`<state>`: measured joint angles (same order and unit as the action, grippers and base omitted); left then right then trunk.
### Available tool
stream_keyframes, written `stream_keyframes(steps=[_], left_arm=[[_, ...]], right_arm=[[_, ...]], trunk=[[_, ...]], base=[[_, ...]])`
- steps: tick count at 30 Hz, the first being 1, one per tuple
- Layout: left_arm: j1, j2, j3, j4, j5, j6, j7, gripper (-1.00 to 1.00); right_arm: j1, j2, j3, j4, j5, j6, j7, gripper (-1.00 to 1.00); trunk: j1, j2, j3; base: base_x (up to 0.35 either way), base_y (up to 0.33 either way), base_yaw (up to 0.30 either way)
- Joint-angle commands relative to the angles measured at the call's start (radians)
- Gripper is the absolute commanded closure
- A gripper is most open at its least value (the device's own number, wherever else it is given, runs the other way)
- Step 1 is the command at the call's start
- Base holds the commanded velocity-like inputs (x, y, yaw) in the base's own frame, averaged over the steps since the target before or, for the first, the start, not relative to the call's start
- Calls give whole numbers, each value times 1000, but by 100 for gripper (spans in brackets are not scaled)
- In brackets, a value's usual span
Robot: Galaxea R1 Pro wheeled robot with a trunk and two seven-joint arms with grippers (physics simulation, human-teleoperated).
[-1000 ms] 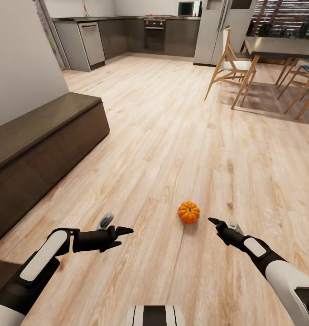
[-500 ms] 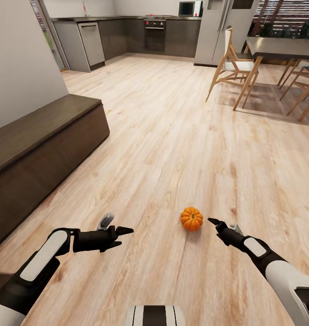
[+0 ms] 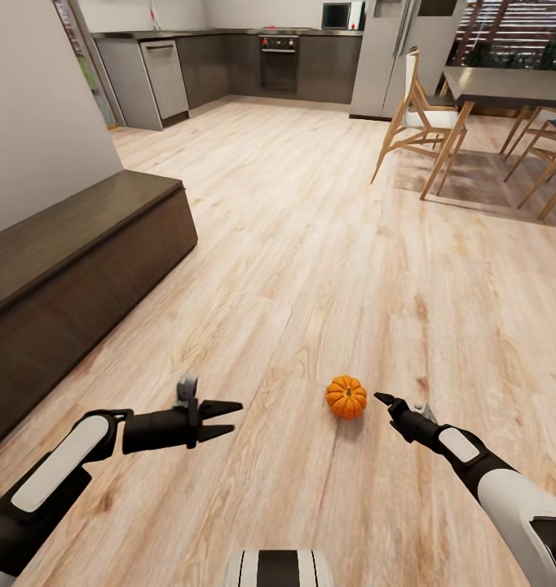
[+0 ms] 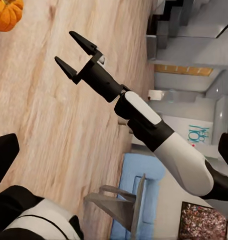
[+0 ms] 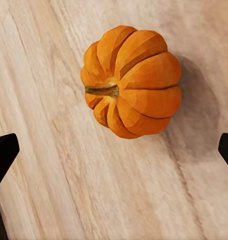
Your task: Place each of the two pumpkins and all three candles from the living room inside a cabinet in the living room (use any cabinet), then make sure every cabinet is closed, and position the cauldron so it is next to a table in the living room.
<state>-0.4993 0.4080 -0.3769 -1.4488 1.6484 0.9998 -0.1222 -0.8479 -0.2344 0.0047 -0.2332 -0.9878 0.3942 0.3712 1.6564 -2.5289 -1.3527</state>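
Both grippers are held low over the wooden floor, and both are wide open with nothing in them. On the robot's right, the right gripper (image 3: 386, 399) has its black pointed tips just beside a pumpkin (image 3: 346, 397), not touching it. Seen from the right wrist, the pumpkin (image 5: 130, 81) sits on the floor between the two spread tips, with bare boards all around it. It is small, round and orange, with deep ribs and a short dark stem. Further to the side, the left gripper (image 3: 227, 414) points across at the pumpkin from well apart.

Lots of open floor (image 3: 327, 244) stretches ahead, made of pale wood planks. A long, low, dark brown cabinet (image 3: 74, 269) runs along the left wall, its flat fronts shut. Far off stand wooden chairs (image 3: 417, 114) and a grey table (image 3: 506, 86).
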Motion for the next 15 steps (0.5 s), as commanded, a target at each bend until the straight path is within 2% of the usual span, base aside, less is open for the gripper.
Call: stream_keyframes(steps=[1, 10, 15], left_arm=[[-1, 4, -6, -1, -8, 0, -24, -100], [-1, 10, -15, -17, -6, 0, -51, -100], [-1, 10, -16, -18, -7, 0, -51, -100]], right_arm=[[0, 0, 1, 0, -5, 5, 1, -100], [0, 0, 1, -1, -5, 4, 4, -100], [0, -2, 1, -1, -5, 2, 14, -100]], trunk=[[0, 0, -1], [0, 0, -1], [2, -1, -20]], base=[[0, 0, 0], [0, 0, 0], [0, 0, 0]])
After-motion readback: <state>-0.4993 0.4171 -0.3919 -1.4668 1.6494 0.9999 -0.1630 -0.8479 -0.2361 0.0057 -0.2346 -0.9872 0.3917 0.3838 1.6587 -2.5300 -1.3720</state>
